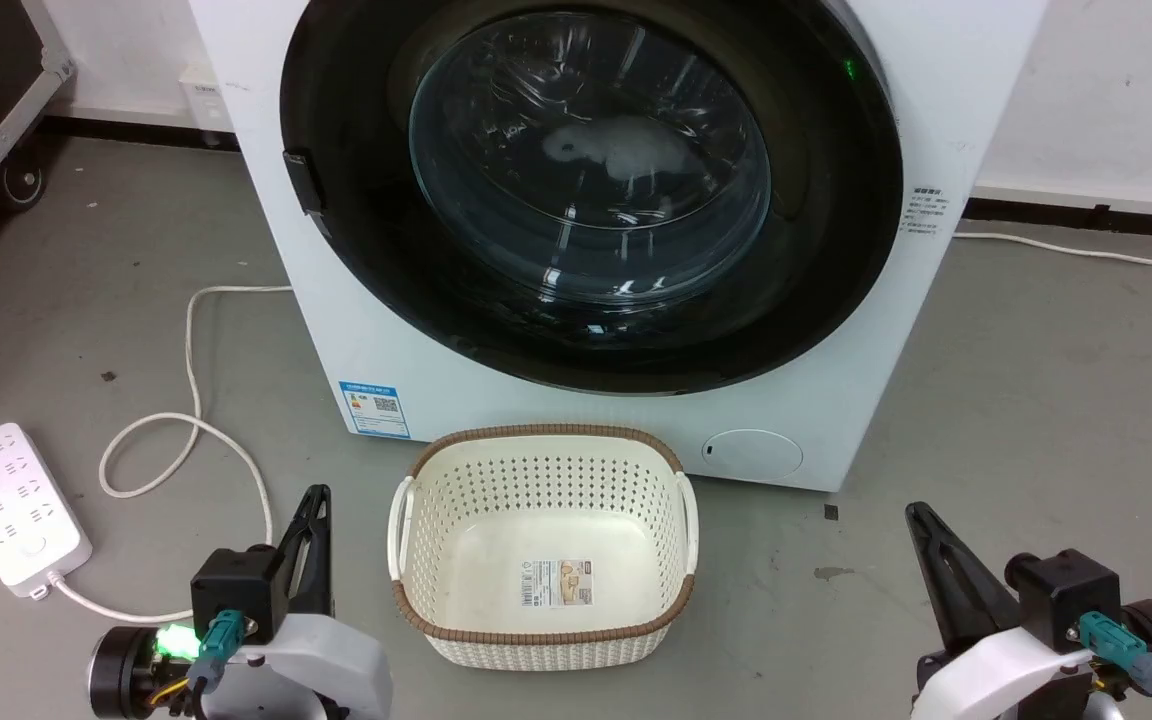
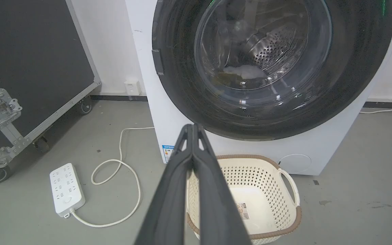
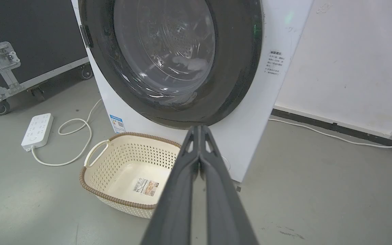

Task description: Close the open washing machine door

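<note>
A: Sitting flush on the washing machine [image 1: 336, 330], is the washing machine door [image 1: 836, 260]?

B: Yes. It is at twelve o'clock in the head view, black rim flat against the white front, with the cream basket [image 1: 546, 436] at six o'clock.

A: And the fingers?

B: The left gripper [image 1: 316, 495] is at seven o'clock and the right gripper [image 1: 918, 515] at five. Each pair is pressed together, touching nothing.

Cream basket [image 1: 536, 650] centre, pwr strip [image 1: 16, 510] + black flight case [image 2: 29, 61] L

White washing machine [image 1: 376, 340], glossy black-rimmed washing machine door [image 1: 826, 250] — cream hole-dotted basket [image 1: 546, 480], brown edge
</note>
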Controlling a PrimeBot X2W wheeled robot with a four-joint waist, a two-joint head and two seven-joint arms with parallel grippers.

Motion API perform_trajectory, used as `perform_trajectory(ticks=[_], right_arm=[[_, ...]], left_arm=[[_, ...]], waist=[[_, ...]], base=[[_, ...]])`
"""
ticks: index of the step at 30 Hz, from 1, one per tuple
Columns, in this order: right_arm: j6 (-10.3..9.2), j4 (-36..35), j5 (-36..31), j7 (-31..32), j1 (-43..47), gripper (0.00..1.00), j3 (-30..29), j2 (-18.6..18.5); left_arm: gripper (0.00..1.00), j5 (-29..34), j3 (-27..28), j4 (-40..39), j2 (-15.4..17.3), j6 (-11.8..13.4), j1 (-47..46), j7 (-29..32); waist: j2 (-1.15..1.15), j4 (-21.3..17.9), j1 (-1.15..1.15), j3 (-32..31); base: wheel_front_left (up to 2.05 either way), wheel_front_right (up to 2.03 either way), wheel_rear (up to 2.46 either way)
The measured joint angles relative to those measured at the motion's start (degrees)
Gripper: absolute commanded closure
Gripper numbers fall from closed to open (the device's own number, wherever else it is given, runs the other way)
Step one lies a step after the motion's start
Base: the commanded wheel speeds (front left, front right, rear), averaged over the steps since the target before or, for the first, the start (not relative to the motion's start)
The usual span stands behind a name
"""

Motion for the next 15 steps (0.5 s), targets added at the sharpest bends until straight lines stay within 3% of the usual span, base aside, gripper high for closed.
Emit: perform_trajectory(ticks=[15], right_arm=[[0.0, 0.0, 0.0, 0.0, 0.0, 1.0, 0.0, 0.0]], left_arm=[[1.0, 0.0, 0.0, 0.0, 0.0, 0.0, 0.0, 0.0]], waist=[[0.0, 0.0, 0.0, 0.0]], base=[[0.0, 0.0, 0.0]])
